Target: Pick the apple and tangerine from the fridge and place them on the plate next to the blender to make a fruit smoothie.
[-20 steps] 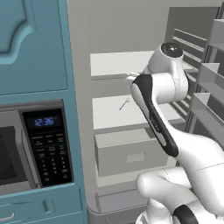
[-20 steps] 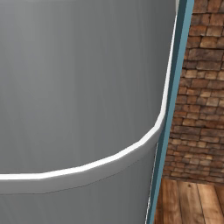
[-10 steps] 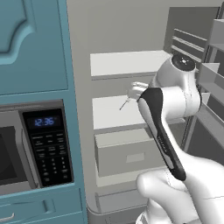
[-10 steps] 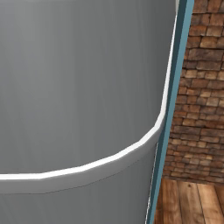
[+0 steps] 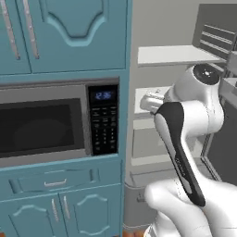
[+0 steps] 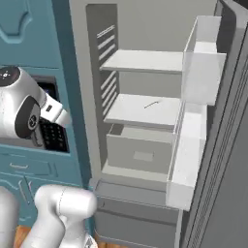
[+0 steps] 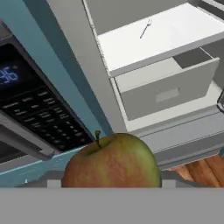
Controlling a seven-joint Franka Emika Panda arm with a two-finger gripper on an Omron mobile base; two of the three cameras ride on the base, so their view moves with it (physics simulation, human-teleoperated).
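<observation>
Teal cabinets (image 5: 65,32) now span the left base view with a built-in microwave (image 5: 44,122) whose keypad (image 5: 103,121) sits by its door; a second ago the camera faced the open fridge (image 5: 176,55) more squarely, so the base has driven and the whole picture has shifted. Beyond the white arm, two pale shelves and the grey drawer (image 5: 146,142) show inside the fridge; the shelves look bare from here.

From the right base view, which a second ago faced a plain grey curved surface beside a brick wall, the fridge interior now lies open: upper shelf (image 6: 145,60), lower shelf (image 6: 145,109) carrying just a thin dark sliver (too small to name), and the drawer (image 6: 141,154) pulled partly out, its contents hidden. Pale racks (image 6: 201,68) line the door on the right. The arm's wrist sits at the left in front of the microwave keypad.

Looking along the hand (image 7: 109,186), the apple (image 7: 113,161) fills the lower middle, stem up, right at the fingertips, outside the fridge. The fingers themselves show at the bottom on both sides of the fruit, so it is held between them. Behind it are the microwave keypad, the lower shelf and the drawer.
</observation>
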